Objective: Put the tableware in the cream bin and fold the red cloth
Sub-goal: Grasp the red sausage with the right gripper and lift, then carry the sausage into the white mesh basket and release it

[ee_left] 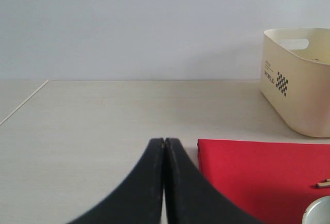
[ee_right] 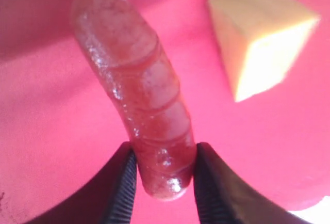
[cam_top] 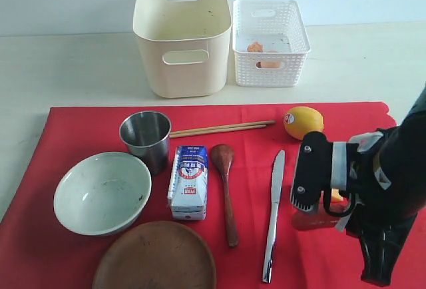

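Note:
On the red cloth (cam_top: 80,129) lie the steel cup (cam_top: 146,136), pale bowl (cam_top: 101,192), brown plate (cam_top: 154,257), wooden spoon (cam_top: 225,182), chopsticks (cam_top: 219,128) and silver knife (cam_top: 273,216). The cream bin (cam_top: 181,36) stands behind the cloth. My right gripper (ee_right: 162,182) is shut on one end of a red-brown sausage (ee_right: 139,84) low over the cloth's right side, right of the knife. My left gripper (ee_left: 164,146) is shut on nothing, above bare table off the cloth's corner (ee_left: 247,167); the exterior view does not show it.
A blue-and-white milk carton (cam_top: 189,182) lies between cup and spoon. A lemon (cam_top: 303,122) sits near the cloth's far right edge. A cheese block (ee_right: 260,38) lies beside the sausage. The white lattice basket (cam_top: 269,42) with food pieces stands right of the bin.

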